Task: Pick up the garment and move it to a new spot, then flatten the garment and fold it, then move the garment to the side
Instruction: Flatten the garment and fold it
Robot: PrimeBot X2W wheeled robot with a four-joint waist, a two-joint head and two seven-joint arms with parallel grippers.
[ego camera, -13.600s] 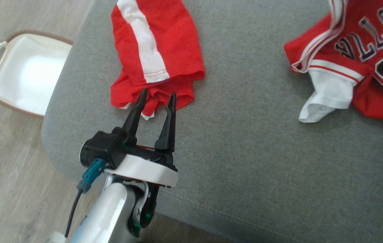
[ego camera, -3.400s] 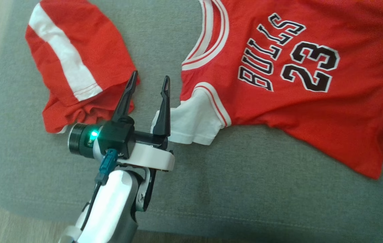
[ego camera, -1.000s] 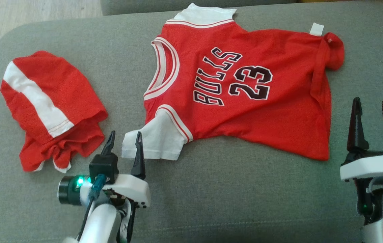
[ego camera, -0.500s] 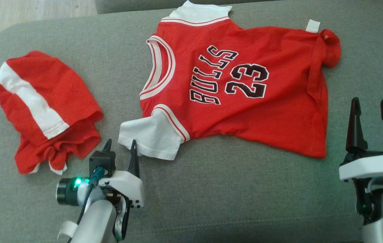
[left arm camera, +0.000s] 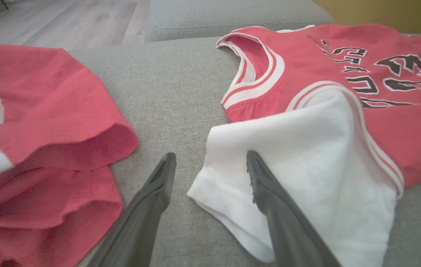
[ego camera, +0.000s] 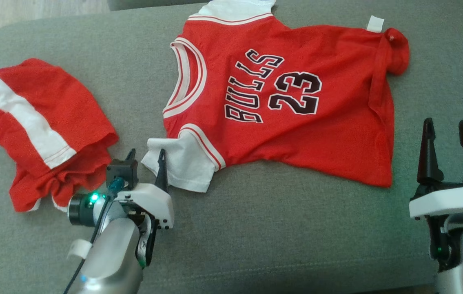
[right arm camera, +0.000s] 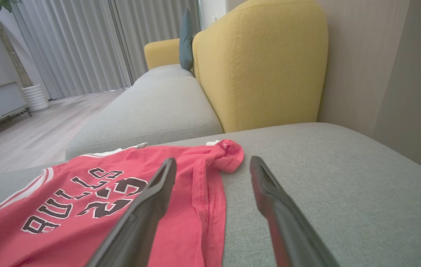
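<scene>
The left gripper (ego camera: 146,153) sits low on the left on its pale forearm (ego camera: 113,253), its two dark fingers spread apart and pointing forward. The right gripper (ego camera: 445,122) stands at the far right, fingers also wide apart, pointing straight ahead

the red jersey (ego camera: 296,118) carries "bulls" in black, white-edged block letters across its chest, with the number "23" in the same lettering beside it; no other text can be read.

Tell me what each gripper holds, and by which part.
Nothing is held. The left gripper stands open at the white sleeve of the jersey, not closed on it; the right gripper is open near its hem.
</scene>
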